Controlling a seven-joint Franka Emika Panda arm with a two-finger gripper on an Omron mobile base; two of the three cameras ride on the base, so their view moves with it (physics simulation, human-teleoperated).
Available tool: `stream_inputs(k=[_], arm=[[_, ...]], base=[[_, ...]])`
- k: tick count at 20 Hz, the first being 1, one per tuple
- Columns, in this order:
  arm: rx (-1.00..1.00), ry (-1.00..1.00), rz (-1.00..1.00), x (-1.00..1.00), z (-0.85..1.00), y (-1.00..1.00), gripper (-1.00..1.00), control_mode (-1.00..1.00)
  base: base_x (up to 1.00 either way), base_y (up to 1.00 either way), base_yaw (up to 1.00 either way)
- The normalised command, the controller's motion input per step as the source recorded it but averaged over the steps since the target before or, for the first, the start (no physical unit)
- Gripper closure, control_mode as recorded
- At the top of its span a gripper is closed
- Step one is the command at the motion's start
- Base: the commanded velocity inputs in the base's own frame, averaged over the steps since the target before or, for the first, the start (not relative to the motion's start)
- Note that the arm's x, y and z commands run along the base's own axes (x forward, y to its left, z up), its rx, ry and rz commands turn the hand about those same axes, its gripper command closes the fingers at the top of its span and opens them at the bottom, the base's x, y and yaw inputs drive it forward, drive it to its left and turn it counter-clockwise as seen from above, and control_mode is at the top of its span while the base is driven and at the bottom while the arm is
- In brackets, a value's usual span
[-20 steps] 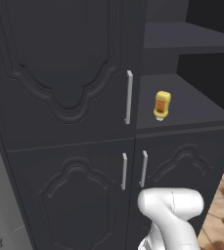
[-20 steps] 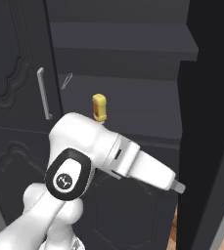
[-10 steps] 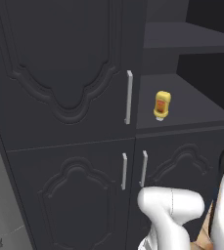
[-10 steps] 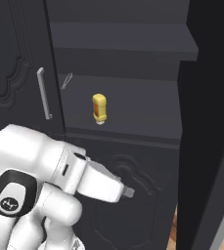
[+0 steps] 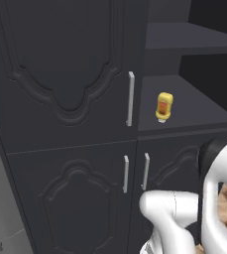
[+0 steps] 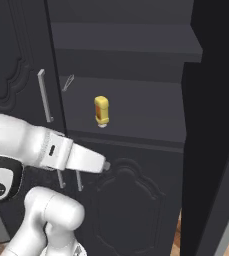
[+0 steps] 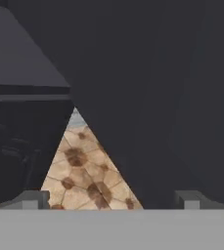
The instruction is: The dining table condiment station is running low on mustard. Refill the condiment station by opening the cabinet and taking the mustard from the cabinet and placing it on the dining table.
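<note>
Upper right compartment of the cabinet [image 5: 65,74] is standing open; the mustard [image 5: 163,106] is sitting near the shelf's front edge, free room lying all round it. The swung-open door [image 6: 213,125] is flanking the right side of the opening

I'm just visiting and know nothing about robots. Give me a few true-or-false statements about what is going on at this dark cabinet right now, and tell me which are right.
1. The mustard stands upright on an open shelf of the cabinet. True.
2. The gripper is clamped around the mustard. False: its fingers stand wide apart with nothing between them, and the bottle sits on its shelf.
3. The upper right door of the cabinet is swung open. True.
4. A second bottle stands beside the mustard on that shelf. False: the mustard is the one bottle on it.
5. The hand view looks down at a brown tiled floor between dark panels. True.
</note>
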Motion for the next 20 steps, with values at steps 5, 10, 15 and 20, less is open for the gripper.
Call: stream_inputs(k=[5,10,15,20], arm=[[0.17,-0.06,0.38,0.6,-0.2,0.17,-1.0,-1.0],[0.2,-0.08,0.41,0.71,-0.16,0.05,-1.0,-1.0],[0.23,-0.13,0.34,0.53,-0.23,0.18,-1.0,-1.0],[0.25,-0.14,0.27,0.43,-0.1,0.18,-1.0,-1.0]], base=[[0.0,0.0,0.0],[0.0,0.0,0.0],[0.0,0.0,0.0],[0.0,0.0,0.0]])
